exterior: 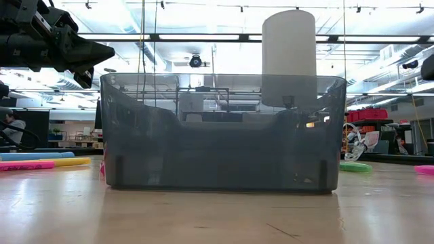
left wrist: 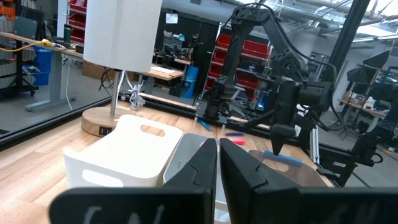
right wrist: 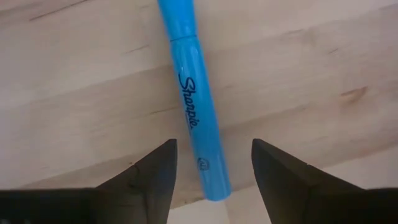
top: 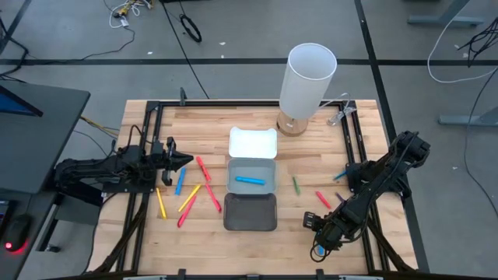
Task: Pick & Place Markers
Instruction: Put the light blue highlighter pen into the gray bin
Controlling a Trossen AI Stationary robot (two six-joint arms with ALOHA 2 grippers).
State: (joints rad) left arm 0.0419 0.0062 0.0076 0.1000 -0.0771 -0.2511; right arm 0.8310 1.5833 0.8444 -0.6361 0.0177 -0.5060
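Observation:
A blue marker [right wrist: 193, 106] lies flat on the wood near the table's front right. My right gripper [right wrist: 214, 171] points down over it, open, one finger on each side of the marker's end without touching it; the high view shows the gripper [top: 320, 243] there too. Several other markers, red [top: 202, 167], yellow [top: 161, 202] and green [top: 296, 184], lie loose on the table. Another blue marker [top: 250, 180] rests in the light grey tray [top: 233, 185]. My left gripper [top: 183, 161] hovers shut at the table's left, holding nothing.
A white tray [top: 253, 143], the light grey tray and a dark grey tray [top: 250, 211] stand in a row at the table's middle. A tall white cylinder [top: 310, 78] on a wooden base stands at the far edge. A black frame [top: 233, 102] runs around the table.

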